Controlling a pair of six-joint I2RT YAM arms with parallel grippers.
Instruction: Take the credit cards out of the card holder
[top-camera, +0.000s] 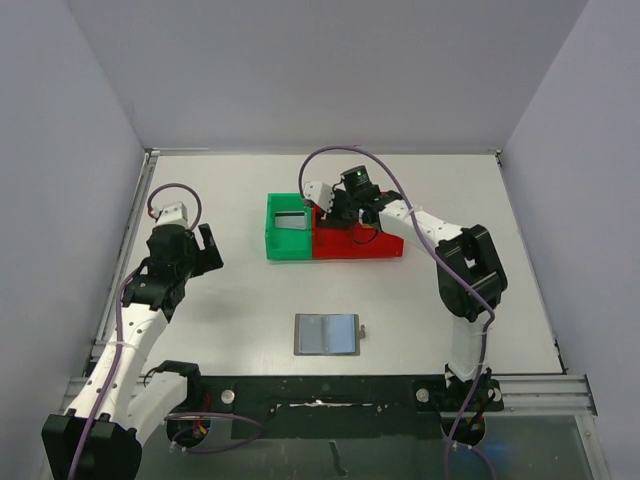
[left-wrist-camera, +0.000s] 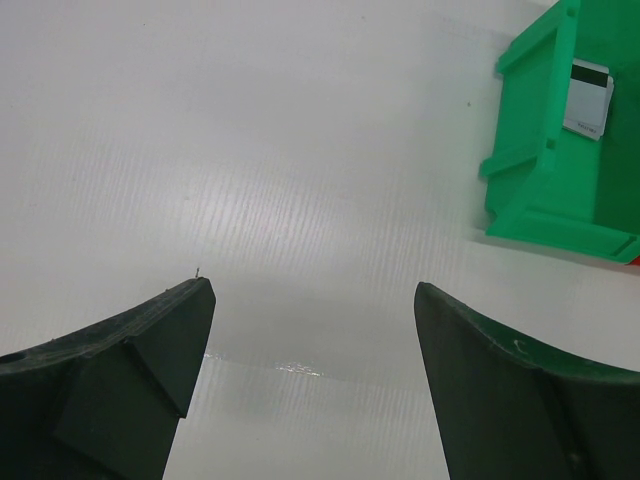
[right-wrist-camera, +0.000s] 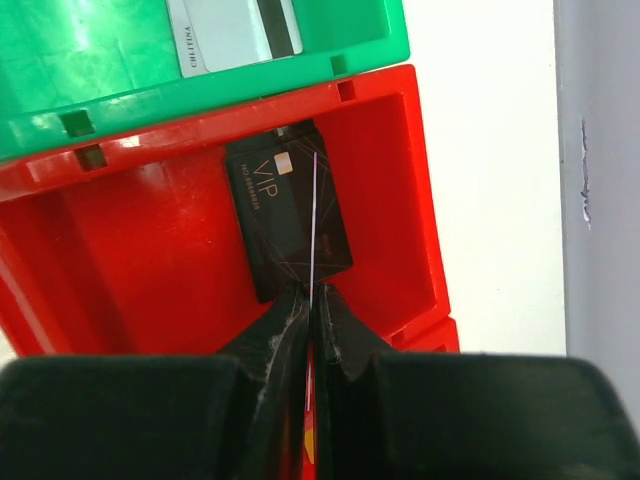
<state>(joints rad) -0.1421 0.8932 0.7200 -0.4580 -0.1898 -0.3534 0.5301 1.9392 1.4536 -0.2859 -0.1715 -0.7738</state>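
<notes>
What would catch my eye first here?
Three bright bins sit side by side mid-table: the green bin holds a silvery card, the red bin next to it a black card. The right gripper hangs over that red bin, shut on a thin card seen edge-on. An open grey wallet lies nearer the arms.

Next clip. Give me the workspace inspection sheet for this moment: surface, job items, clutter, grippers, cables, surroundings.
surface: white table, no spills seen.
job's things: card holder lies open near the arm bases; silvery card in the green bin; black card in the adjoining red bin; what looks like a further edge-on card is gripped above it.
clutter: nothing seen.
grippers: left gripper open over bare table, holding nothing; right gripper shut on the edge-on card over the red bin.
cables: purple cable loops above the right arm; another runs along the left.
surroundings: grey walls on three sides.
</notes>
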